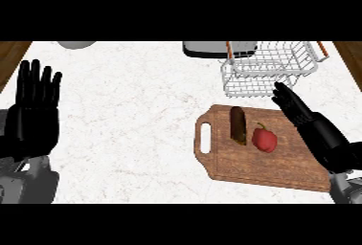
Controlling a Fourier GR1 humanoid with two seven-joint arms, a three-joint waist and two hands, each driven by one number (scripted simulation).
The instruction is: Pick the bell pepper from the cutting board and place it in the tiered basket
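Counter top (pixel 134 119) of white marble fills the view. On it, at the right, lies a wooden cutting board (pixel 272 167) with a handle slot on its left side. Behind the board stands the wire tiered basket (pixel 247 88), with nothing in it that I can see.

The left hand (pixel 34 112) rests at the left edge, fingers up and spread a little, holding nothing. The right hand (pixel 302 114) is over the right side of the board. Its fingers are straight and close together, they point up toward the basket, and they hold nothing.

2 things lie on the board. 1 is a long dark brown thing (pixel 239 125); I cannot tell what it is. Just to its right is the red bell pepper (pixel 265 139), near the middle of the board and a little left of the right hand, not touching it.

I think the job is at its first step: the pepper is not picked up yet. Next, the right hand should go left and down to the pepper and curl round it without bumping the brown thing. Then it must lift the pepper over the basket's wire rim.

I can read no words or labels anywhere.
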